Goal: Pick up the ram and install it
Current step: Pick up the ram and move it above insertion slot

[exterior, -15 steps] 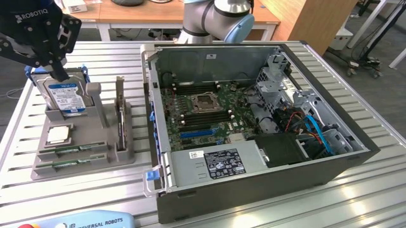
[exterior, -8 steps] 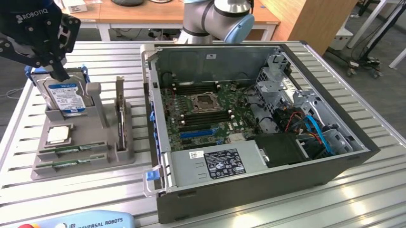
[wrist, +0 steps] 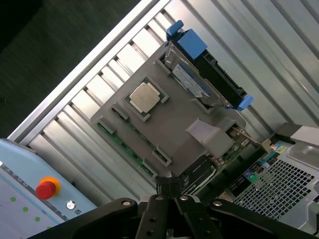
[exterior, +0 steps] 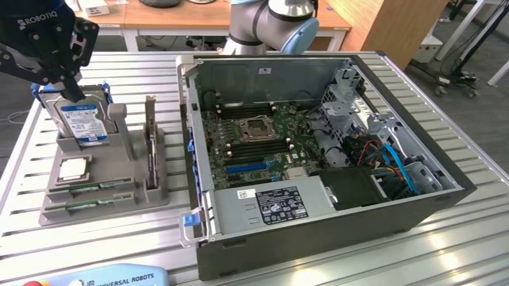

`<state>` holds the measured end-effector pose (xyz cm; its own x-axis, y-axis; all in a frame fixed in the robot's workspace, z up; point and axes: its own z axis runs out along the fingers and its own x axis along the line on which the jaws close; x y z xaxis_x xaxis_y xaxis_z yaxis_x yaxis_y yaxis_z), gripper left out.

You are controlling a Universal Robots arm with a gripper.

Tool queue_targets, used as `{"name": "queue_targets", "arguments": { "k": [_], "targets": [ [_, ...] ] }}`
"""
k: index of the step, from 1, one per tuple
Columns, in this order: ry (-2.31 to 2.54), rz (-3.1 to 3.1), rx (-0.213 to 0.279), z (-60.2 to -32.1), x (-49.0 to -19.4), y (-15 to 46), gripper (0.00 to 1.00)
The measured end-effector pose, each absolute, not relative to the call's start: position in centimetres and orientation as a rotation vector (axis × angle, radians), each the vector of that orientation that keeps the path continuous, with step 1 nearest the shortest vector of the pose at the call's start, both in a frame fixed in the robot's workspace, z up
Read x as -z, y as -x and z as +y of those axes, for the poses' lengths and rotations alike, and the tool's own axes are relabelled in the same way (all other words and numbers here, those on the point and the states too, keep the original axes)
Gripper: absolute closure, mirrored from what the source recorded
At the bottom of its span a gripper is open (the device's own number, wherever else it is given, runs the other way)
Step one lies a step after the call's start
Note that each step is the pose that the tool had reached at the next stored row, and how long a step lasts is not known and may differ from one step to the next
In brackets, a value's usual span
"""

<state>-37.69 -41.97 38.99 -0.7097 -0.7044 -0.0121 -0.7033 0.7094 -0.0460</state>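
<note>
Slatted aluminium worktop [exterior: 461, 244], wooden desks [exterior: 183, 18] behind. I read the end effector [exterior: 75, 92] as pressed together, apparently empty, above the hard drive [exterior: 83, 119]. The ram [exterior: 89, 189] lies in the grey holder [exterior: 111, 173], front slot. Teach pendant [exterior: 104, 277] cut off; ram chips hard to make out.

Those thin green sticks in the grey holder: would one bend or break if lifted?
The ram looks like a slim rigid circuit board, so probably stiff and light. Its exposed small chips suggest it is fragile if squeezed hard. Flat-sided, it should not roll.
</note>
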Motion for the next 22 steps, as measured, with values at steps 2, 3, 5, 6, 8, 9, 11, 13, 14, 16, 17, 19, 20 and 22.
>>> {"name": "queue_targets", "arguments": {
  "k": [2, 3, 5, 6, 8, 9, 11, 13, 14, 16, 17, 19, 20, 22],
  "targets": [
    [1.185, 2.878, 0.059, -41.98, -38.99, 37.69, 0.9],
    [1.185, 2.878, 0.059, -41.98, -38.99, 37.69, 0.9],
    [1.185, 2.878, 0.059, -41.98, -38.99, 37.69, 0.9],
    [1.185, 2.878, 0.059, -41.98, -38.99, 37.69, 0.9],
    [1.191, 2.874, 0.059, -41.98, -38.99, 37.69, 0.9],
    [1.196, 2.871, 0.059, -41.98, -38.99, 37.69, 0.9],
    [1.204, 2.866, 0.059, -41.98, -38.99, 37.69, 0.9],
    [1.217, 2.86, 0.058, -41.97, -38.99, 37.69, 0.9],
    [1.234, 2.853, 0.058, -41.97, -38.98, 37.69, 0.9],
    [1.28, 2.832, 0.057, -41.97, -38.97, 37.7, 0.9],
    [1.305, 2.82, 0.056, -41.97, -38.97, 37.69, 0.9],
    [1.355, 2.796, 0.055, -41.98, -38.96, 37.69, 0.9],
    [1.381, 2.783, 0.055, -41.98, -38.95, 37.69, 0.9],
    [1.428, 2.758, 0.054, -41.98, -38.93, 37.69, 0.9]
  ]
}}
